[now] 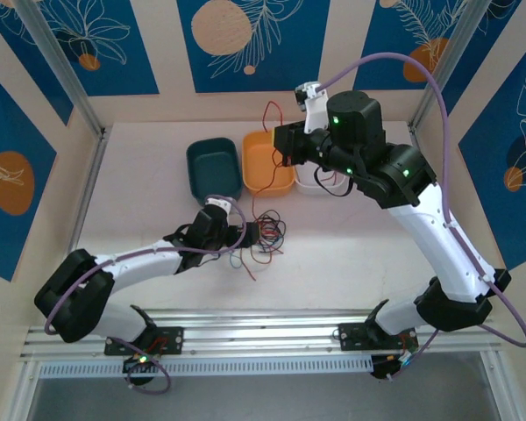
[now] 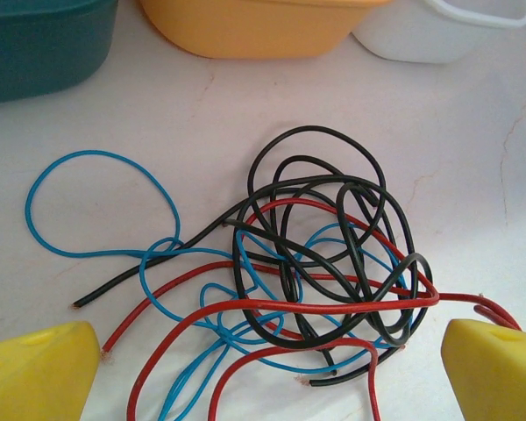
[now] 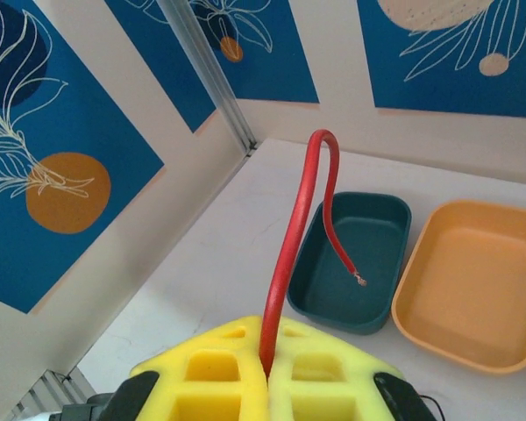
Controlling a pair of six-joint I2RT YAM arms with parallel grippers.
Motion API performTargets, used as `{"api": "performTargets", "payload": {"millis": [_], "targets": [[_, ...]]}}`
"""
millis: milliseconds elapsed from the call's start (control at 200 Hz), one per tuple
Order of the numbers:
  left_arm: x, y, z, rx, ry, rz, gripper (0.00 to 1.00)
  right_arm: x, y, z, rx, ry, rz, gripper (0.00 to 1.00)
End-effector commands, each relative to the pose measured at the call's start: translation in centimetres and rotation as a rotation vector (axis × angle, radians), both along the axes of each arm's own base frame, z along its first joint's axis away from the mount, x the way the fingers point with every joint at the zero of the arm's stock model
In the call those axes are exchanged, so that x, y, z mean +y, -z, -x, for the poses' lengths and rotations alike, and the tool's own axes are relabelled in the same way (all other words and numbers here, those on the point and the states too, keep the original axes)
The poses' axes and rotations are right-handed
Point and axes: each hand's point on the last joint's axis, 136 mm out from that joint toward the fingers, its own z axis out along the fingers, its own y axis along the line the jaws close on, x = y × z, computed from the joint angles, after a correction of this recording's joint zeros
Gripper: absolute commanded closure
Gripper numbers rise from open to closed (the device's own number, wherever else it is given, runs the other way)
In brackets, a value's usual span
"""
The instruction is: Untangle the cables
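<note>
Left gripper (image 2: 267,373): we see its yellow fingers spread wide, one on each side of the tangle, holding nothing; a red strand runs up to the right-hand finger, and we cannot tell whether it touches
Right gripper (image 3: 267,364): we see its yellow pads pressed together on one red cable (image 3: 300,210), which rises from between them, arches over and droops, its bare tip showing against the teal tray (image 3: 368,250)
Cables (image 2: 324,263): we find black, blue and red wires looped through one another in a pile on the white table (image 1: 359,254), near the trays
Trays: we count three side by side, the teal one, an orange tray (image 1: 265,167) and a white tray (image 2: 438,35)
</note>
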Motion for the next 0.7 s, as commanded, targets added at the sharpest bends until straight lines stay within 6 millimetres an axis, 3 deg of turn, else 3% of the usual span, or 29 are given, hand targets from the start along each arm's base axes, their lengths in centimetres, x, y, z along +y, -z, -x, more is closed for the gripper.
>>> {"api": "performTargets", "payload": {"millis": [0, 190, 520, 695], "targets": [[-0.1, 0.2, -0.1, 0.006, -0.001, 0.019, 0.0, -0.8, -1.1, -0.8, -0.053, 0.028, 0.034, 1.0], [0.1, -0.2, -0.1, -0.003, -0.012, 0.024, 0.0, -2.0, -2.6, -2.9, -0.114, 0.103, 0.058, 1.0], [1.6, -2.9, 0.0, -0.071, -0.056, 0.024, 0.0, -5.3, -3.8, -8.3, -0.181, 0.26, 0.09, 1.0], [2.4, -3.6, 0.2, -0.09, -0.069, 0.007, 0.0, -8.1, -2.8, -12.4, -0.149, 0.356, 0.084, 1.0]]}}
